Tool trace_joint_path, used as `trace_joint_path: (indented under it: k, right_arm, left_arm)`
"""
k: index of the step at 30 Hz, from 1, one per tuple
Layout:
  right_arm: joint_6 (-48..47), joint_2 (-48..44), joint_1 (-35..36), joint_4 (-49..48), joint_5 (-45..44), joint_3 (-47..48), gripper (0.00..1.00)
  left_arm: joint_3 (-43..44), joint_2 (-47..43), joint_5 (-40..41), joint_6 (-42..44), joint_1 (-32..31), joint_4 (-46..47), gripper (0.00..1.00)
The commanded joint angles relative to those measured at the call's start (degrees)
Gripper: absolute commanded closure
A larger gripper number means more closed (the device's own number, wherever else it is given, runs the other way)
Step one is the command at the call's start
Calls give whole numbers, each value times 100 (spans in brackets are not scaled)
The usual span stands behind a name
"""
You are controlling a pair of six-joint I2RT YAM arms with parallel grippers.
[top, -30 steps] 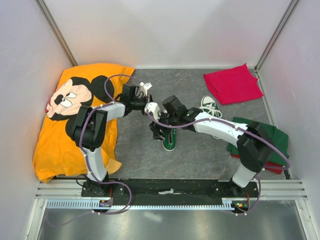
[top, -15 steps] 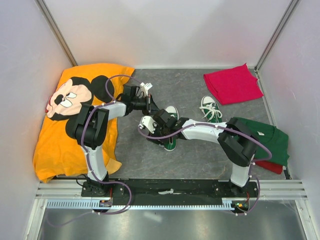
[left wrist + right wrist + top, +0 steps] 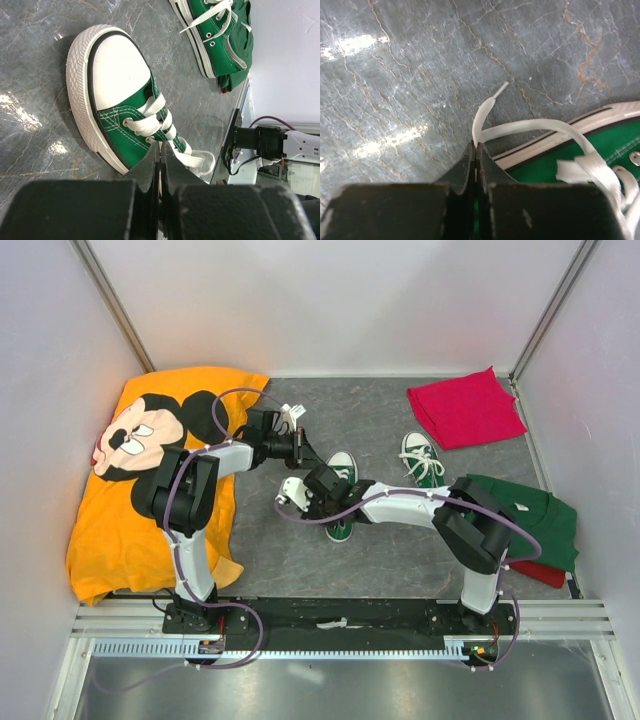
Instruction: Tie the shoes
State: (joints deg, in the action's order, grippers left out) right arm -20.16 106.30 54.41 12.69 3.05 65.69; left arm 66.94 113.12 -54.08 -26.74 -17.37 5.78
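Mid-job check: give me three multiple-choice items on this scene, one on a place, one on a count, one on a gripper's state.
1. Where is the red cloth? A) far right corner B) under the left arm C) between the shoes
2. How many green sneakers are on the table? A) one B) two C) three
3. The right gripper is: A) wide open B) shut on a white lace C) shut on cloth
Key: 1 A, it lies by the far right walls. 2 B, one mid-table, one farther right. 3 B, its fingers pinch the lace near its tip.
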Motion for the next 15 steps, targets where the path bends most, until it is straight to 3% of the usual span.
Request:
trace_joint_path:
  k: [1,8,15]
  right_arm:
    - [276,-732,-237,154,203,216,100]
    - [549,-2041,-1055,778,1099,85,100]
    - [337,-2342,-1916,1885,1425,-135,100]
  left_arm:
    - [311,-132,-32,545,14,-444,99]
    - [302,-571,-5,1180,189,-1262,98]
    - [618,-712,-94,2005,594,-2386,99]
